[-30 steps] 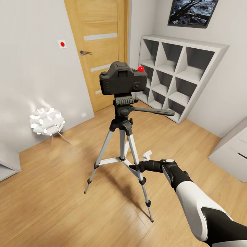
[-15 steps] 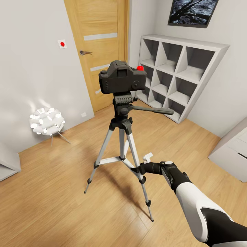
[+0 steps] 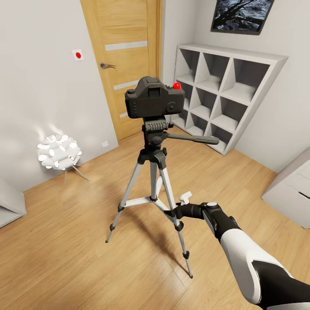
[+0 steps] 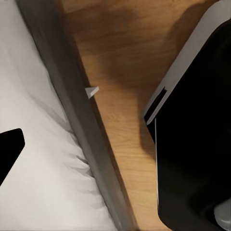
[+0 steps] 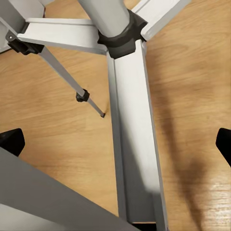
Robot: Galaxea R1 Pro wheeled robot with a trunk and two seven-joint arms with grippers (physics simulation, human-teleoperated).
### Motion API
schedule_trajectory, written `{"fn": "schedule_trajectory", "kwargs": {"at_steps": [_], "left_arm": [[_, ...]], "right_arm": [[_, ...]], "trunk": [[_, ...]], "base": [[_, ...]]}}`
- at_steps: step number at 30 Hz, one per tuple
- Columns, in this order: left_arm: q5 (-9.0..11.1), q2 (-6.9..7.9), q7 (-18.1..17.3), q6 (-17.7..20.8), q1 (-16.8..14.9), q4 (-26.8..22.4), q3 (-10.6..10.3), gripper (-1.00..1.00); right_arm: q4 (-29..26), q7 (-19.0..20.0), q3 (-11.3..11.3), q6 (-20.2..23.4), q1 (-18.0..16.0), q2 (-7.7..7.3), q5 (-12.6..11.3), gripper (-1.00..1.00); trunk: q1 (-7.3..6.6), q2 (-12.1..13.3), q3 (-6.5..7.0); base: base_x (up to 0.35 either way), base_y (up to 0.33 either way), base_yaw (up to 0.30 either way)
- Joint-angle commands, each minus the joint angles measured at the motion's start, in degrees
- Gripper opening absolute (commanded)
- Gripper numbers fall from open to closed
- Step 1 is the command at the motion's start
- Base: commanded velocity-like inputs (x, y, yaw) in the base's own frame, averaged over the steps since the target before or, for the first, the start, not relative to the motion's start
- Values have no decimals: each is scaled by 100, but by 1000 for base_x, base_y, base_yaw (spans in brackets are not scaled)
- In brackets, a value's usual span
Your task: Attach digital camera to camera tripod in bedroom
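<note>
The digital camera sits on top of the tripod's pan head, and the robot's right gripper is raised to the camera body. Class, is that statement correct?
Not quite. The digital camera does sit on the camera tripod, but the right gripper is down low beside a tripod leg, well below the camera, not at its body. The head view shows this.

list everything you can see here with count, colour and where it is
camera: 1, black with red dot, on top of the tripod
tripod: 1, silver and black, standing mid-floor
door: 1, light wood, far wall
shelf unit: 1, grey-white, right of the door
picture: 1, dark, above the shelf unit
lamp: 1, white, on the floor at left
bed: 1, white mattress, grey frame, below the left wrist
right gripper: 1, black, open, by a tripod leg
</note>
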Motion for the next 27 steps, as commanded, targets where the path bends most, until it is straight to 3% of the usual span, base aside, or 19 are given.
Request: {"fn": "schedule_trajectory", "kwargs": {"at_steps": [1,15,17,27], "left_arm": [[30,-2,18,-4,-5,-2,-49,100],[19,-68,3,-386,-3,-6,-51,100],[29,-133,9,-411,-3,-72,-61,100],[44,-267,3,-419,-3,-72,-32,100]], "right_arm": [[-12,33,-53,59,-3,8,23,100],[-21,26,-53,66,-3,1,47,100],[-65,3,-55,74,-3,-60,30,100],[-55,36,-56,48,-3,-43,42,100]], "trunk": [[3,-9,-8],[3,-9,-8],[3,-9,-8],[3,-9,-8]], "base": [[0,0,0],[0,0,0],[0,0,0],[0,0,0]]}}
